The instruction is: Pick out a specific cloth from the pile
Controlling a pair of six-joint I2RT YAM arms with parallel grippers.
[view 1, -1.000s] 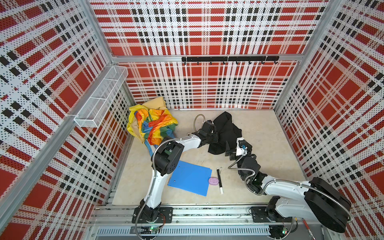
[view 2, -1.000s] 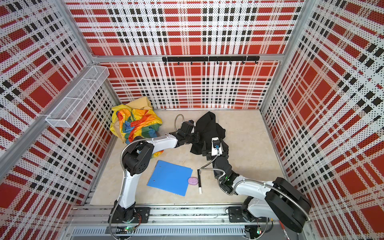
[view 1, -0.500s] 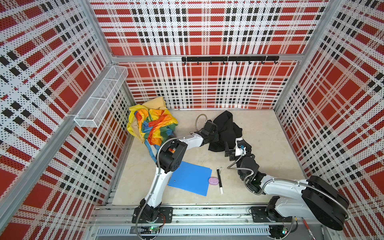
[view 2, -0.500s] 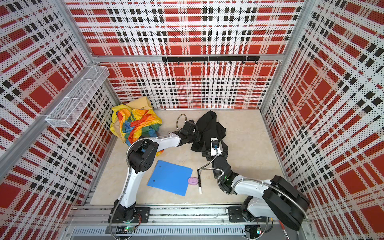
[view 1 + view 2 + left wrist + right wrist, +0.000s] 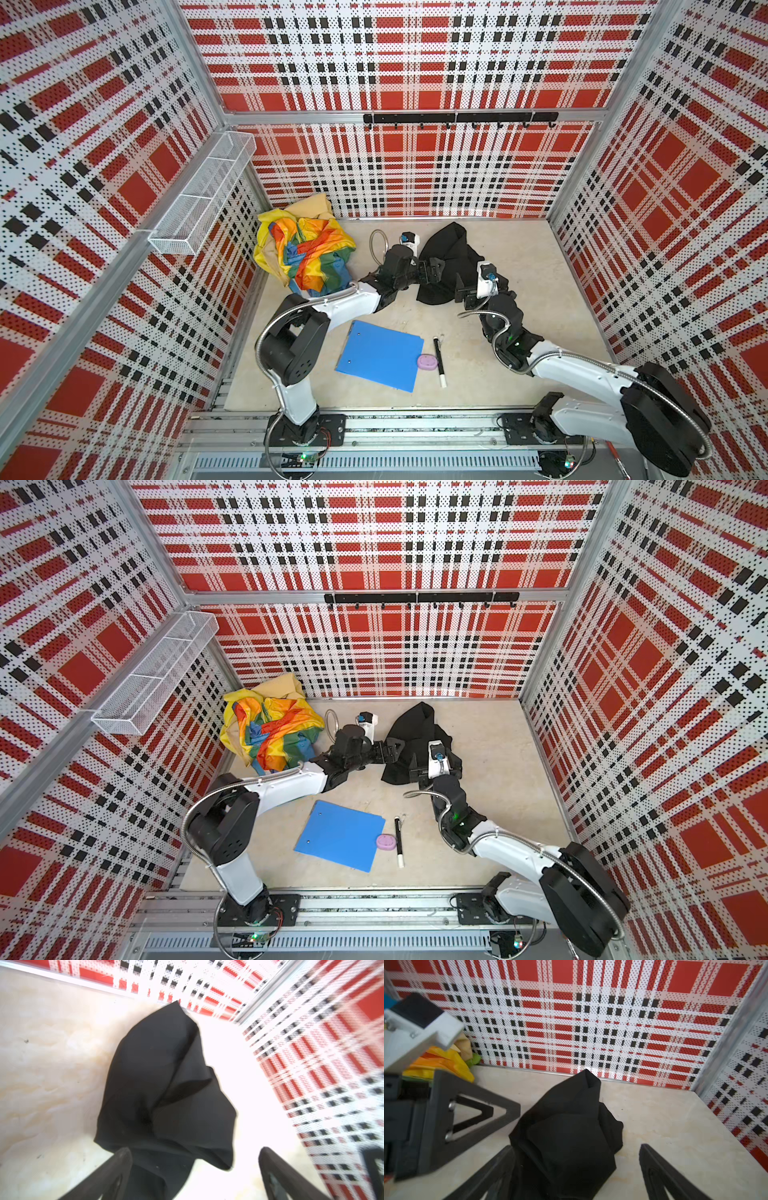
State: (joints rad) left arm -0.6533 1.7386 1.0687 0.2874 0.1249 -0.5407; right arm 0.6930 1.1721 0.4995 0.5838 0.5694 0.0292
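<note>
The black cloth (image 5: 446, 259) lay crumpled on the pale table (image 5: 552, 316) toward the back wall (image 5: 415, 178), well apart from the pile (image 5: 305, 253) of yellow, tan and rainbow-striped fabric heaped in the back left corner. The left gripper (image 5: 193, 1152) hung at the cloth's left edge, its jaws spread wide and gripping nothing. In the left wrist view a fold of fabric ran past one finger (image 5: 116, 1167) without being pinched. The right gripper (image 5: 576, 1148) sat at the cloth's near edge with its jaws just as wide. The fabric lay below one finger (image 5: 500, 1165), untouched, while the other stood clear over bare table. Nearer the front lay a blue clipboard (image 5: 380, 357), with a small lilac disc (image 5: 427, 360) at its right edge and a black marker (image 5: 439, 362) just beside that.
</note>
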